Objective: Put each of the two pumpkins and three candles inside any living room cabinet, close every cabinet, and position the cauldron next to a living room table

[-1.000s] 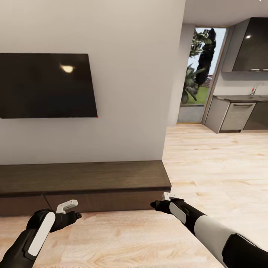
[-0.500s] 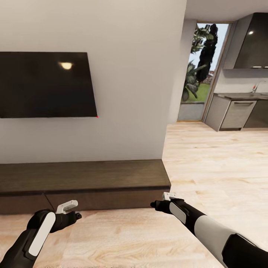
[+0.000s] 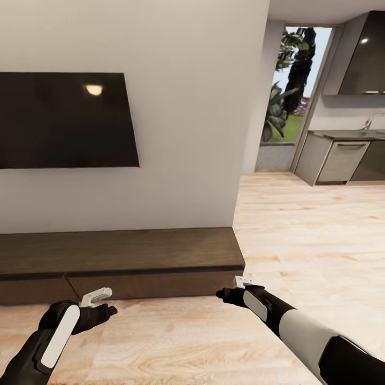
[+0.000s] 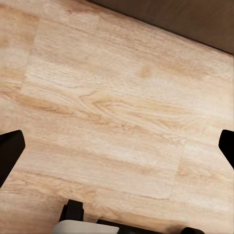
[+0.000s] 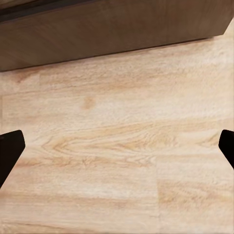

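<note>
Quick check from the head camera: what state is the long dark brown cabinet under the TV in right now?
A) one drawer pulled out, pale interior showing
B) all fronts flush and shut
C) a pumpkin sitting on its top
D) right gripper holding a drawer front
B: the cabinet shows flush dark fronts with a bare top, and both the left gripper and right gripper hang open above the floor, short of it.

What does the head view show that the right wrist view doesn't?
Head view: a dark TV on the wall, both arms with the left tool and right tool, a glass door and grey kitchen units further back on the right. Right wrist view: the right tool's two dark fingertips spread wide at the picture's edges, nothing between them. Both: the low brown cabinet, fronts shut, and the pale wood floor.
</note>
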You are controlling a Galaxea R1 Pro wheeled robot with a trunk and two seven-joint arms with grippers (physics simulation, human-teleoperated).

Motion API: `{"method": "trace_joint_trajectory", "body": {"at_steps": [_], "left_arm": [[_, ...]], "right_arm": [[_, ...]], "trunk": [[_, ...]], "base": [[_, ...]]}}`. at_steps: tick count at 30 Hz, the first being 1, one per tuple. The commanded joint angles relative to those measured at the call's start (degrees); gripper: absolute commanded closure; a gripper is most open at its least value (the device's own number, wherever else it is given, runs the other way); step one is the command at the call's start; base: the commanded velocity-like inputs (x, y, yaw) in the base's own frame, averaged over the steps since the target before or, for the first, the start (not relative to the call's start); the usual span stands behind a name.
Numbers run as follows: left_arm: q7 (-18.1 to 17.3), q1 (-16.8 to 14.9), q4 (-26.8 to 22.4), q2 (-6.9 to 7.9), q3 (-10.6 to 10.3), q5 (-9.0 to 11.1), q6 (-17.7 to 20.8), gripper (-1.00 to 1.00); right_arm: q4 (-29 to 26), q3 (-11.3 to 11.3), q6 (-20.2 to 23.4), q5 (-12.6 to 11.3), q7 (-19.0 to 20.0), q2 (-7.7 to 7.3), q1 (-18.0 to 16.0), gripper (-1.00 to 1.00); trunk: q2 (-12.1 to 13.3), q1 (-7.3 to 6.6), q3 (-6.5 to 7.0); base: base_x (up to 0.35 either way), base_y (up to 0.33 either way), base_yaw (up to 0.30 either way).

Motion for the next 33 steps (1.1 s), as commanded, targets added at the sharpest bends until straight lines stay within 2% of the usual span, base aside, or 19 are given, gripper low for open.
{"method": "trace_joint_trajectory", "body": {"at_steps": [1, 8, 14, 33], "left_arm": [[0.51, -0.03, -0.05, 0.0, 0.01, 0.6, 0.19, -1.0], [0.51, -0.03, -0.05, 0.0, 0.01, 0.6, 0.19, -1.0], [0.52, -0.03, -0.05, 0.0, 0.01, 0.6, 0.19, -1.0], [0.51, -0.03, -0.05, 0.0, -0.02, 0.6, 0.19, -1.0]], "right_arm": [[-0.16, 0.29, 0.18, -0.23, -0.17, -0.06, -0.05, -1.0], [-0.73, 0.28, 0.01, -0.09, 0.06, -0.09, -0.05, -1.0], [-0.74, 0.07, 0.1, -0.2, 2.09, -0.11, -0.06, -1.0], [-0.71, 0.38, -0.19, -0.12, 2.29, -0.06, -0.06, -1.0]], "trunk": [[0.38, -0.23, 0.03], [3.18, -1.76, 0.67], [5.59, -3.08, 1.64], [13.21, -7.25, 6.54]], "base": [[0.0, 0.0, 0.0], [0.0, 0.0, 0.0], [0.0, 0.0, 0.0], [0.0, 0.0, 0.0]]}}
